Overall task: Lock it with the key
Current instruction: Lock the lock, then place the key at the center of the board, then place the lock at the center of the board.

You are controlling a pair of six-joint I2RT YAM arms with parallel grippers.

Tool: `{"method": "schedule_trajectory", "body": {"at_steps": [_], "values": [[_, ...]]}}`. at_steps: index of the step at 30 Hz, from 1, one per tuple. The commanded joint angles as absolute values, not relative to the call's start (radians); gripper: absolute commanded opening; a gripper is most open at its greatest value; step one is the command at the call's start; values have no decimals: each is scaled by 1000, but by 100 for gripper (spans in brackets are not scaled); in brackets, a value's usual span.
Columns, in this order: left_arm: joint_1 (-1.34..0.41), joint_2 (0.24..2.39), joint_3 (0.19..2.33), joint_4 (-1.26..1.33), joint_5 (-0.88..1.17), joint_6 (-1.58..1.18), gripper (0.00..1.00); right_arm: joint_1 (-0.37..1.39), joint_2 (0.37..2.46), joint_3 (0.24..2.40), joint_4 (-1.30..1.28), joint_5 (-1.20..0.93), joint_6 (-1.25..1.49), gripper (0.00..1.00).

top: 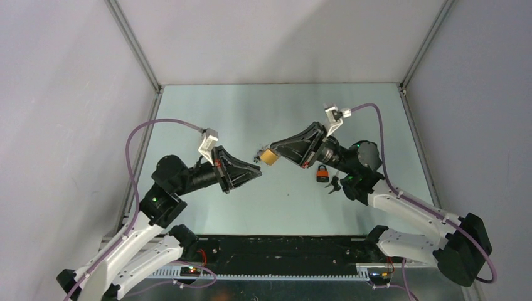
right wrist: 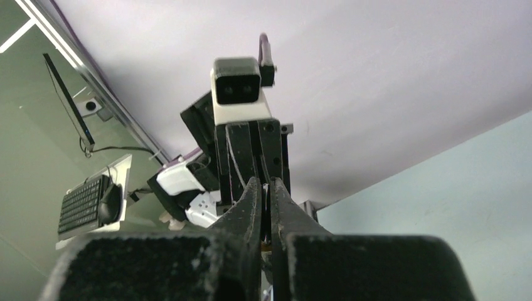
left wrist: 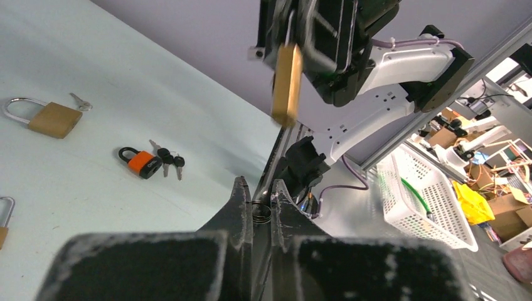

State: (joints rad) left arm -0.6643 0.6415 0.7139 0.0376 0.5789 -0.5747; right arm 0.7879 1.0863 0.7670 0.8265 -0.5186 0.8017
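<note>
The left gripper (left wrist: 261, 204), nearest the lens, is clenching a small key ring (left wrist: 262, 213) between its fingertips. Just to its right and slightly farther, the right gripper (top: 278, 152) is grasping the brass padlock (top: 270, 157) above the table (top: 251, 113), apart from the ring. An orange padlock (top: 322, 174) is lying near the right wrist.
</note>
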Motion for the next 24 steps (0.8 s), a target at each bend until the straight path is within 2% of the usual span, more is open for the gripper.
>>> {"method": "schedule_trajectory", "body": {"at_steps": [1,6,14,20,24], "values": [[-661,627,700,7,553,-539,0,754,1012,769,951,-465,810,0],[-661,641,693,-70,478,-538,0,728,1004,762,925,-436,805,0],[-653,795,700,-345,-54,-593,0,742,1074,740,590,-398,661,0],[-652,946,600,-320,-181,-639,0,814,1207,689,441,-308,585,0],[-654,1007,493,-192,-130,-678,0,838,1333,634,444,-290,608,0]]}}
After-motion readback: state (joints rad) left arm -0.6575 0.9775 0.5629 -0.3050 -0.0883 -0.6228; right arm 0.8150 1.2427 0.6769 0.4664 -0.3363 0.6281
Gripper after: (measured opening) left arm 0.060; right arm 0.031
